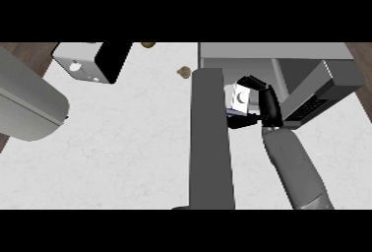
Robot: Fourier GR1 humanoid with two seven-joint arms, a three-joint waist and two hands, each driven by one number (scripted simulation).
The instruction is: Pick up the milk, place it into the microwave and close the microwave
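The milk (242,98) is a small white carton with blue print. My right hand (267,104) is shut on it, black fingers curled round its top and right side, and hides its lower part. The carton hangs at the mouth of the grey microwave (272,50) at the upper right, just in front of the dark cavity (294,74). It is between the open door (210,142), a long dark grey slab reaching toward me, and the keypad panel (314,104). The left hand does not show.
A white and black toaster (91,63) stands at the back left of the white counter (123,147). Two small brown items (184,72) (147,45) lie near the back edge. A big grey rounded shape (29,103) fills the left edge.
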